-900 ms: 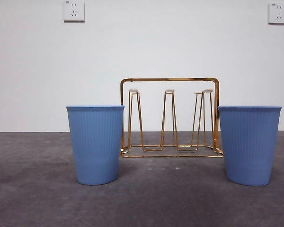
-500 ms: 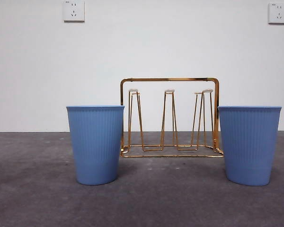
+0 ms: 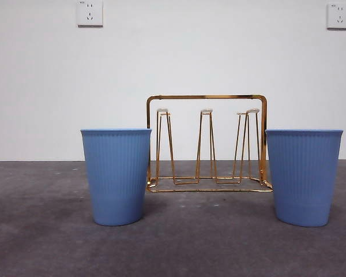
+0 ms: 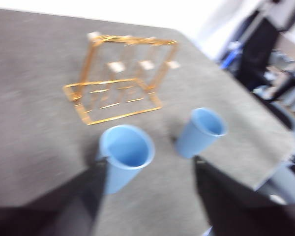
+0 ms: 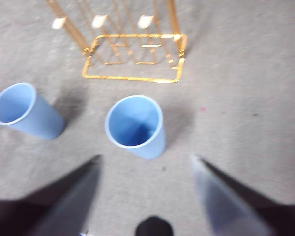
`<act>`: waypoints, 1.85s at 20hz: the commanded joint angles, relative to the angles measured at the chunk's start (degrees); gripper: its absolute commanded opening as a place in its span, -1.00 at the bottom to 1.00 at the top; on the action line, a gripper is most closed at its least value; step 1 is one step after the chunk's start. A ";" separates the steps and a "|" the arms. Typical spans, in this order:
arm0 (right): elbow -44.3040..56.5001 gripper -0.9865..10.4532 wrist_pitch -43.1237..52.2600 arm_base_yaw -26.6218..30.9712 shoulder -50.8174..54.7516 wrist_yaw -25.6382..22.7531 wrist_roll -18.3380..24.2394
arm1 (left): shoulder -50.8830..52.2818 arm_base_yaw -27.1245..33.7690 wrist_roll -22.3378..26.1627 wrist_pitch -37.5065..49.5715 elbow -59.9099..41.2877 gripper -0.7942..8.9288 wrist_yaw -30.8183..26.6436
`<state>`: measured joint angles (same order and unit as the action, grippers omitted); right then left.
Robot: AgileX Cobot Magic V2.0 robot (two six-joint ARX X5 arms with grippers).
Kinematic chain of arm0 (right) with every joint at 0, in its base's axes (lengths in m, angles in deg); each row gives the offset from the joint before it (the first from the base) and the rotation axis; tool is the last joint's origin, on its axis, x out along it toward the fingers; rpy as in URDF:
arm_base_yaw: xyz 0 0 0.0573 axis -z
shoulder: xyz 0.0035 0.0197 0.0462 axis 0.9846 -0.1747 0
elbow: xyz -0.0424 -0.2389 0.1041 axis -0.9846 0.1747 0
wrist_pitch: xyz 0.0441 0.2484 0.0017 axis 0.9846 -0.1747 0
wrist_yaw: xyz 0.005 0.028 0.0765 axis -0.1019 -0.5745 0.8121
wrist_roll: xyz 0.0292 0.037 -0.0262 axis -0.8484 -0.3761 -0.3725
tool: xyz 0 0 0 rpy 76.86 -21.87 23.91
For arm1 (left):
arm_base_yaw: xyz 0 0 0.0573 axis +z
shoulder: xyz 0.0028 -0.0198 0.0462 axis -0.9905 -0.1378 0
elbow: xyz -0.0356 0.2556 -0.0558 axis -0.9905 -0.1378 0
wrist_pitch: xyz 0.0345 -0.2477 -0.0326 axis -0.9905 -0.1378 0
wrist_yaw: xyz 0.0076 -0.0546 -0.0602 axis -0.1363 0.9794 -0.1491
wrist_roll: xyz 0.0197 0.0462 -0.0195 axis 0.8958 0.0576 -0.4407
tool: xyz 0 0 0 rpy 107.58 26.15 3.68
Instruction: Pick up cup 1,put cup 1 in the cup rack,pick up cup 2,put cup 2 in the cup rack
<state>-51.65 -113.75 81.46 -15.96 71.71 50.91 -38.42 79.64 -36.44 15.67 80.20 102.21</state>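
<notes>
Two blue ribbed cups stand upright on the grey table, the left cup (image 3: 116, 176) and the right cup (image 3: 304, 176), either side of the gold wire cup rack (image 3: 206, 97), which is a little farther back with nothing on its pegs. No arm shows in the front view. My left gripper (image 4: 148, 164) hovers open above and just short of the left cup (image 4: 125, 155), with the right cup (image 4: 201, 130) and the rack (image 4: 123, 115) beyond. Likewise my right gripper (image 5: 146, 158) is open above the right cup (image 5: 135, 125), apart from it; the left cup (image 5: 24, 110) and rack (image 5: 132, 78) also show.
A white wall with two sockets (image 3: 90, 12) (image 3: 339, 15) stands behind the table. In the left wrist view the table's edge (image 4: 280, 157) lies past the right cup, with dark equipment (image 4: 265, 54) beyond it. Both wrist views are blurred.
</notes>
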 commanded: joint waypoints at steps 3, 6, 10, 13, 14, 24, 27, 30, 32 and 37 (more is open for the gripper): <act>-0.37 0.21 0.48 -0.04 -3.78 1.33 0.02 | -0.74 -0.55 -2.29 2.43 0.22 0.47 2.51; -1.51 0.21 1.70 -0.11 -9.11 1.51 -1.53 | -1.27 -1.68 -4.24 4.59 0.22 0.47 5.14; -5.64 0.04 1.64 -2.62 -19.98 1.57 -1.49 | -3.02 -3.30 -5.70 6.99 0.22 0.47 6.80; -8.39 0.05 1.68 -6.49 -28.46 0.31 -1.46 | -4.98 -3.89 -6.16 7.87 0.22 0.47 8.44; -9.05 0.05 1.68 -8.13 -31.15 -1.64 -1.46 | -5.62 -4.11 -6.16 7.98 0.22 0.47 8.46; -10.25 0.03 4.22 -15.82 -49.48 -13.31 -1.53 | -10.99 -5.49 -6.38 10.12 0.22 0.47 10.91; -10.25 -0.21 5.53 -16.20 -52.30 -13.51 -1.90 | -11.85 -5.51 -7.02 11.19 0.22 0.47 11.28; -10.25 -0.39 6.62 -16.20 -54.21 -13.38 -1.92 | -12.41 -5.51 -7.06 11.19 0.22 0.47 11.28; -10.23 -0.51 6.67 -16.20 -55.32 -13.27 -1.90 | -12.63 -5.51 -7.17 11.21 0.22 0.47 11.26; -10.23 -0.85 6.99 -16.20 -55.82 -11.96 0.55 | -13.84 -5.51 -7.65 11.23 0.22 0.47 11.26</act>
<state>-61.73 -106.87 65.37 -71.22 59.64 50.45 -52.27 74.24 -43.74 26.23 80.23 113.25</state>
